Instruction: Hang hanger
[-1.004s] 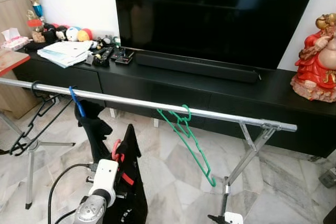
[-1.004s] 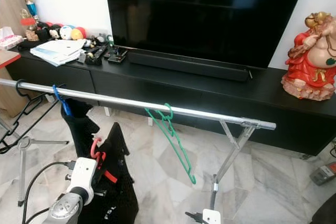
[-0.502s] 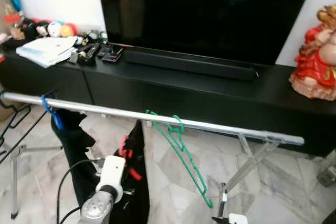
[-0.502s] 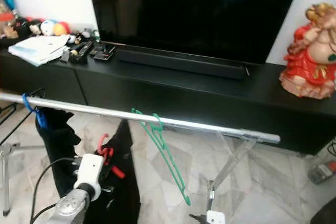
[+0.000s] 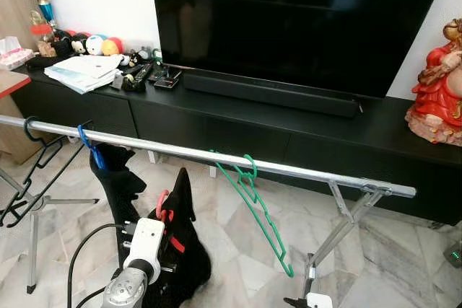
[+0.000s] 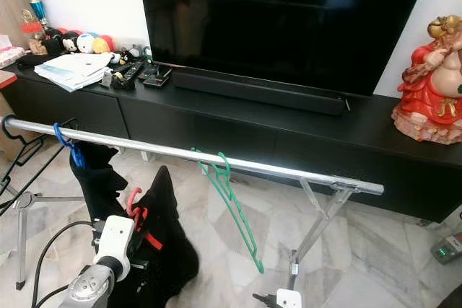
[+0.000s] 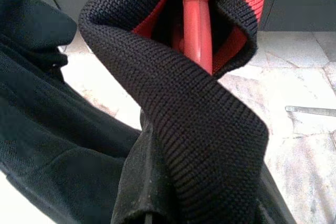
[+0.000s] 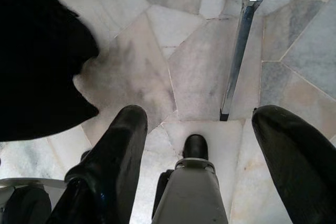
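Observation:
A red hanger (image 5: pixel 160 205) with a black garment (image 5: pixel 182 250) draped over it is held up by my left gripper (image 5: pixel 155 230), low in front of the silver rail (image 5: pixel 180 151); the cloth hides the fingers. Close up in the left wrist view, the red hanger (image 7: pixel 197 19) sits wrapped in black knit (image 7: pixel 178 114). On the rail hang a green hanger (image 5: pixel 254 194), a blue hanger (image 5: pixel 90 151) carrying a dark garment, and a black hanger (image 5: pixel 32 142) at the far left. My right gripper (image 8: pixel 199 124) is open, hanging over the marble floor.
Behind the rail stands a black TV console (image 5: pixel 303 135) with a large TV (image 5: pixel 303 19), a red statue (image 5: pixel 440 84) on the right, and papers and toys (image 5: pixel 83 70) on the left. The rail's stand legs (image 5: pixel 336 232) and a tripod (image 5: pixel 32 210) rest on the floor.
The whole picture swung sideways and back, so the camera moved. The left arm still holds the red hanger and black garment below the rail; the hangers on the rail stay put.

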### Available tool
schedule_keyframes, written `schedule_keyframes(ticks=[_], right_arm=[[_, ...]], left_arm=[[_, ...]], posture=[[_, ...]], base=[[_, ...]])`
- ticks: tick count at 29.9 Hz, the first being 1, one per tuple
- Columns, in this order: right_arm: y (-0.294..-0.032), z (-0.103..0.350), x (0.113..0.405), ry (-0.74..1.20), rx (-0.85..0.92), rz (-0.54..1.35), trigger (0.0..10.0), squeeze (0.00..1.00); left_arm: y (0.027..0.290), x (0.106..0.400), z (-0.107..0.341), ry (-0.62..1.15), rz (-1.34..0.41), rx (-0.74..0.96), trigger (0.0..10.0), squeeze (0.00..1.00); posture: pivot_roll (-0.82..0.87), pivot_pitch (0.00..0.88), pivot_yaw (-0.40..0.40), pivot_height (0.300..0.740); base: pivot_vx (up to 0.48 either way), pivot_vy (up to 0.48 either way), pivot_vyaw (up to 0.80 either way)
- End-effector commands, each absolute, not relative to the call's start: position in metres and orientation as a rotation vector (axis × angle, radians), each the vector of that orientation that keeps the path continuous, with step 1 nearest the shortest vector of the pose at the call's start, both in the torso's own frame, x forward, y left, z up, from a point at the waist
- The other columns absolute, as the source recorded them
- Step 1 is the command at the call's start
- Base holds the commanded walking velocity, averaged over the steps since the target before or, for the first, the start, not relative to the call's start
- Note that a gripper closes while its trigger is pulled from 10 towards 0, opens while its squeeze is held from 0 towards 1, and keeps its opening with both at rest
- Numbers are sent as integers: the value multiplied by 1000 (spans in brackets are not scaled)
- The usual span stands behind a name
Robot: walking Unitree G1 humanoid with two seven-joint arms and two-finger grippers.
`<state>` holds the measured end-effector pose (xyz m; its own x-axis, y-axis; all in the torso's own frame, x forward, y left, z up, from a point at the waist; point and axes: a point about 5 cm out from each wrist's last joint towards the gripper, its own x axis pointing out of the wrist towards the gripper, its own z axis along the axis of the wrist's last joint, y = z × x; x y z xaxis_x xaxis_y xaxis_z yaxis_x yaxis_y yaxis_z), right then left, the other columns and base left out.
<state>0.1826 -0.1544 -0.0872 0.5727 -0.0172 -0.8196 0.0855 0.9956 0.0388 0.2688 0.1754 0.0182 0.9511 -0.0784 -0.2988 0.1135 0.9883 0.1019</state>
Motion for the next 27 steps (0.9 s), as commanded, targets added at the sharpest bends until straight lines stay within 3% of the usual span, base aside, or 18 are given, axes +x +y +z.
schedule_keyframes(ticks=[1,13,14,16,27], right_arm=[[-154,-88,182,966,80,-63,10000,0],[-154,-88,182,967,79,-62,10000,0],[-156,-87,183,967,51,-37,10000,0],[-156,-87,183,967,38,-25,10000,0],[-156,-87,184,969,20,-8,10000,0]], left_arm=[[175,272,23,278,-98,117,10000,0],[175,271,23,277,-98,118,10000,0],[183,294,53,132,-10,272,10000,0],[185,302,67,61,24,335,10000,0],[185,295,62,52,37,342,10000,0]], posture=[[16,41,-2,740],[16,41,-2,740],[19,48,-13,740],[19,48,-13,740],[17,44,-16,740]], base=[[0,0,0],[0,0,0],[0,0,0],[0,0,0],[0,0,0]])
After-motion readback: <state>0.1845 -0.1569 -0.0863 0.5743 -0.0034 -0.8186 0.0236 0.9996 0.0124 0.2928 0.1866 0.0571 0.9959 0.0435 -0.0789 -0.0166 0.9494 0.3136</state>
